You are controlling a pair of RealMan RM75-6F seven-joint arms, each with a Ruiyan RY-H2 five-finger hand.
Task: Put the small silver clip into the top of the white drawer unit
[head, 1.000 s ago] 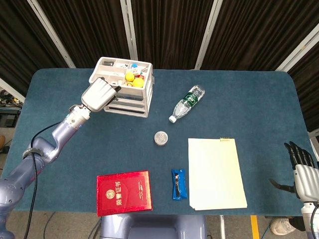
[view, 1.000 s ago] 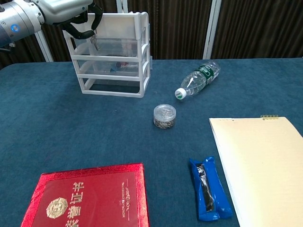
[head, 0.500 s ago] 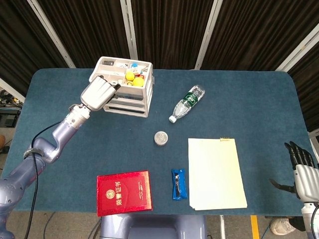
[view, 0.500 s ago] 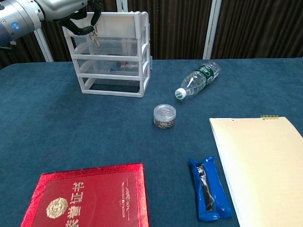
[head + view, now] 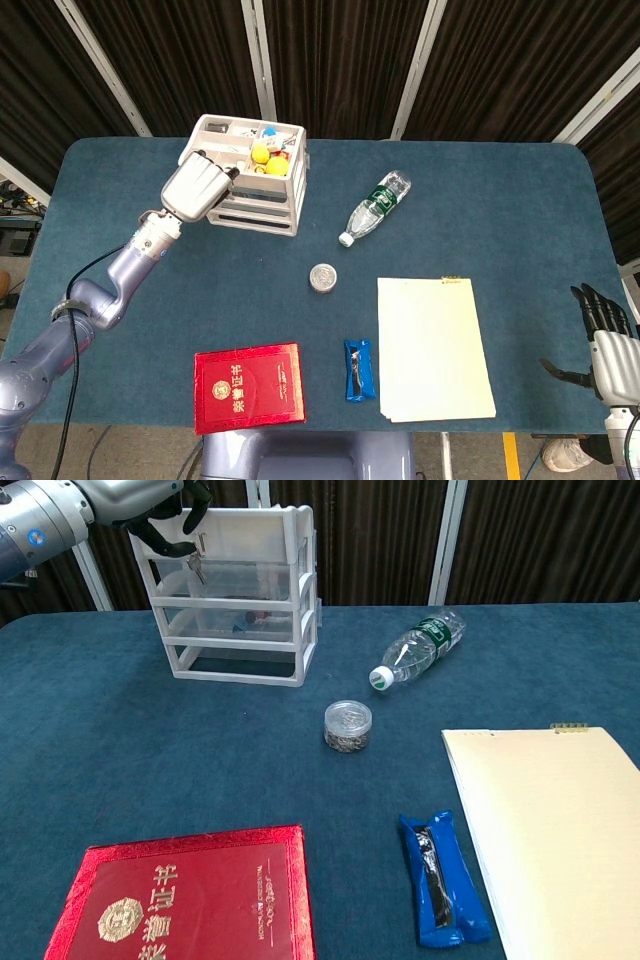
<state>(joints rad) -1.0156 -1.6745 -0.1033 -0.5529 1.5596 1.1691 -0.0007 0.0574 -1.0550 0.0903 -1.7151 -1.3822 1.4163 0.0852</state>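
The small silver clip [image 5: 199, 564] hangs pinched in the left hand [image 5: 165, 518], at the front-left rim of the white drawer unit [image 5: 240, 590]. It should travel further over the open top tray before release. The right hand [image 5: 603, 335] idles, fingers spread.

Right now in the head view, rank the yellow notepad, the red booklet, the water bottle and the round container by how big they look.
1. yellow notepad
2. red booklet
3. water bottle
4. round container

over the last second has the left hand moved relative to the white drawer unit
Yes. In the chest view the left hand has risen slightly, carrying the small silver clip toward the top rim of the white drawer unit.
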